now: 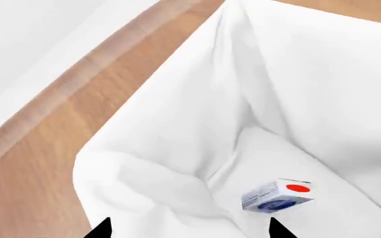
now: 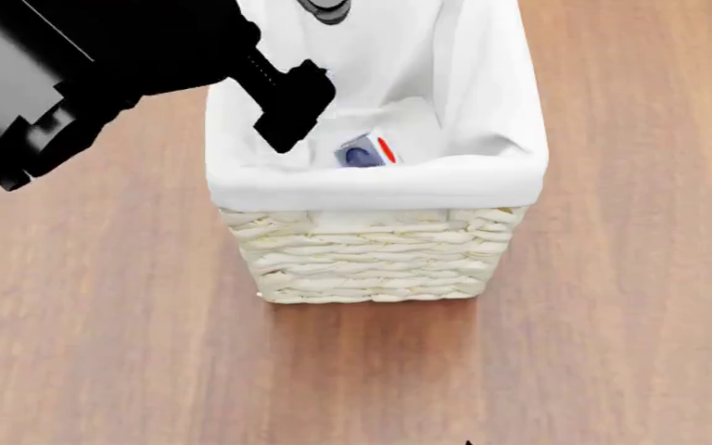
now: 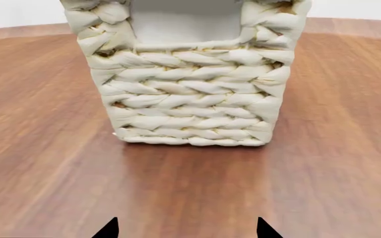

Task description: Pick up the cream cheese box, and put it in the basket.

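The cream cheese box (image 2: 366,150) (image 1: 277,195), small and white with a blue oval and a red mark, lies on the cloth floor inside the basket (image 2: 369,260). My left gripper (image 1: 189,229) hovers over the basket's inside, open and holding nothing, its black tips apart with the box beside one tip. In the head view the left arm reaches over the basket's left rim, and one black finger (image 2: 292,104) hangs above the liner. My right gripper (image 3: 185,229) is open and empty, low over the wood, facing the basket's woven wall (image 3: 190,99).
The basket stands on a brown wooden tabletop (image 2: 616,324). The table's rounded edge (image 1: 58,94) runs past the basket's outer side in the left wrist view. A dark round object (image 2: 326,9) shows at the basket's far end.
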